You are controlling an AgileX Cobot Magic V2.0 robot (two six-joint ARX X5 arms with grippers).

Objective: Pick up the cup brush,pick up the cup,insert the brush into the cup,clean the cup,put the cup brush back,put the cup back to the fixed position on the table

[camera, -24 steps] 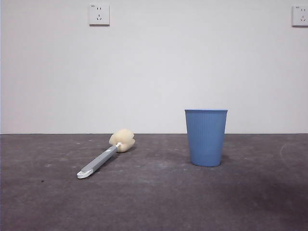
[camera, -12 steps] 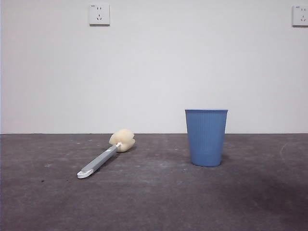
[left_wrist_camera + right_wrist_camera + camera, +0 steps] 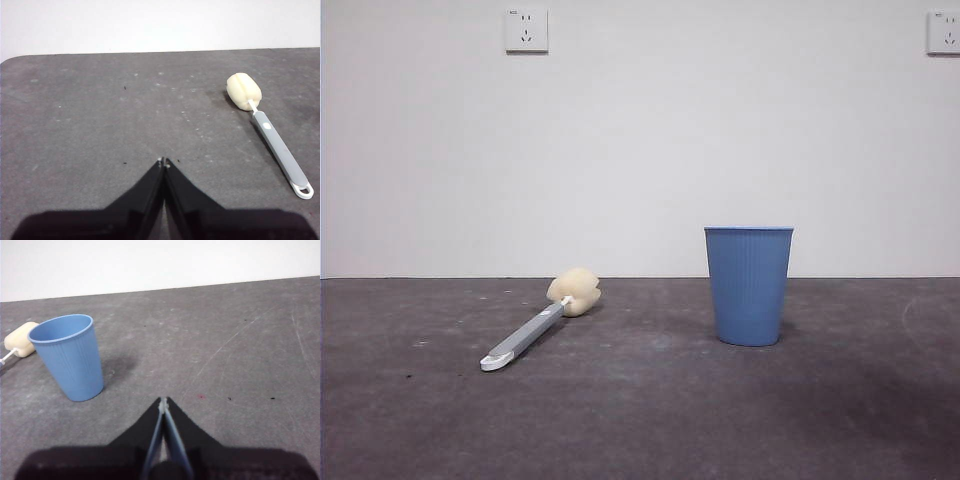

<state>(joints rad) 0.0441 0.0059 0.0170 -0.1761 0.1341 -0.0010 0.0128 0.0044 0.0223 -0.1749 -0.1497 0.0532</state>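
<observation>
1. Above the worktop (image 3: 90, 125), the left hand (image 3: 164, 161) is clenched on nothing, its two black jaws meeting tip to tip over bare grey surface, clear of every object.
2. The right hand (image 3: 163, 400) is likewise clenched and empty, its jaws pressed together in a point over the scuffed surface, apart from the things on it.
3. Neither hand shows in the front view.
4. The cup brush (image 3: 270, 132) lies flat on the worktop, well apart from the left hand and off to one side of it in the left wrist view.
5. Its cream-yellow sponge head (image 3: 574, 291) points toward the wall, and its grey handle runs toward the camera in the front view, ending in a whitish looped tip (image 3: 494, 361).
6. The cup (image 3: 67, 356) stands upright on its base, mouth open upward, near the right hand but not touching it.
7. In the front view the cup (image 3: 748, 285) stands to the right of the brush, with bare worktop between them.
8. The right wrist view shows the sponge head just past the cup's far side.
9. A plain white wall (image 3: 640, 140) rises behind the worktop, with a socket (image 3: 526, 30) high on it and another socket (image 3: 943, 32) at the right edge.
</observation>
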